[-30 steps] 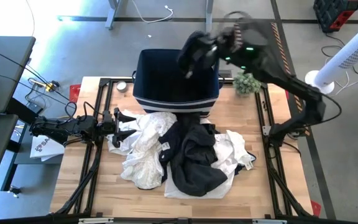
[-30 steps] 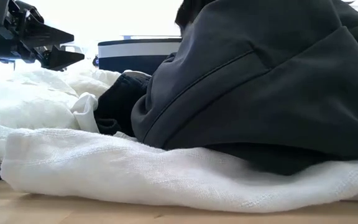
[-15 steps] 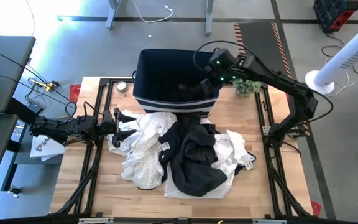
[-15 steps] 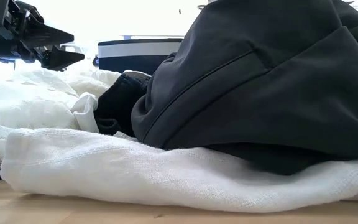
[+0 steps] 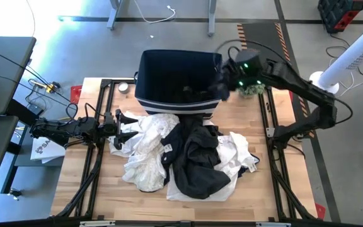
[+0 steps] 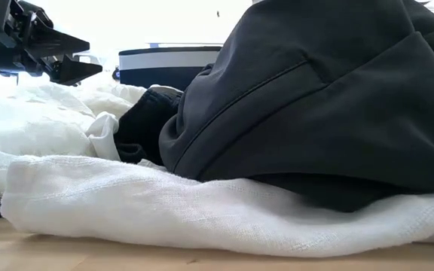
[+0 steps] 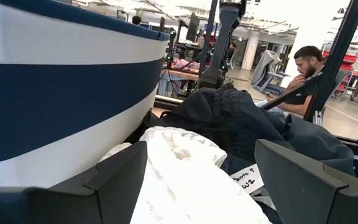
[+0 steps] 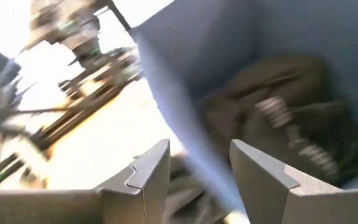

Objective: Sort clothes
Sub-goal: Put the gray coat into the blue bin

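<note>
My right claw hangs over the bin's right rim, fingers apart, nothing between them. Wrist view looks down into the bin: one dark garment lies inside. Rest of the clothes sit heaped mid-table just in front of the bin, whites under and beside a dark piece. My left claw waits at the pile's left edge, fingers apart, empty.
</note>
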Robot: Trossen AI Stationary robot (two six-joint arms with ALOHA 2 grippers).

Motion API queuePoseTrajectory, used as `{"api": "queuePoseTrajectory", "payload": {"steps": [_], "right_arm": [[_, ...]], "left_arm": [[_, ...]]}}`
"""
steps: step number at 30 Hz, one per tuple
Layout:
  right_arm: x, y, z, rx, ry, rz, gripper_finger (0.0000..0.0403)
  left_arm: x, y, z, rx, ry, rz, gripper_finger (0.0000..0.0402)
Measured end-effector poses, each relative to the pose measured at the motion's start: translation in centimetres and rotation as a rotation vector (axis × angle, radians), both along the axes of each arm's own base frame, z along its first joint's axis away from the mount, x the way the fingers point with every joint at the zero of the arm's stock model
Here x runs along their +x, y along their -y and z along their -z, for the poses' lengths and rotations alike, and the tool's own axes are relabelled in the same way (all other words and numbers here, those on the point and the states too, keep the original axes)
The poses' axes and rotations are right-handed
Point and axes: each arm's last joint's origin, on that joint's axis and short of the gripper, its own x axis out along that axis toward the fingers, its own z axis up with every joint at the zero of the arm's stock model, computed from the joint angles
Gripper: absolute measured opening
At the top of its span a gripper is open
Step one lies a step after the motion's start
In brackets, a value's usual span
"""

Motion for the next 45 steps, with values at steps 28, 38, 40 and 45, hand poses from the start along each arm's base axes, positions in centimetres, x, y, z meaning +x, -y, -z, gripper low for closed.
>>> {"api": "queuePoseTrajectory", "payload": {"steps": [28,38,40,45], "right_arm": [[2.7,-9.9,18.2,0.041,-0.268,-0.366,0.0165],[3.3,-9.8,15.4,0.016,-0.36,-0.341,0.0165],[3.3,-9.7,14.4,-0.038,-0.354,-0.342,0.0165],[3.6,-8.9,15.3,-0.115,-0.372,-0.325,0.0165]], "left_arm": [[0.0,0.0,0.0,-0.077,0.012,0.003,0.0296],[0.0,0.0,0.0,-0.078,0.012,0.007,0.0296],[0.0,0.0,0.0,-0.078,0.012,0.007,0.0296],[0.0,0.0,0.0,-0.077,0.012,0.007,0.0296]]}}
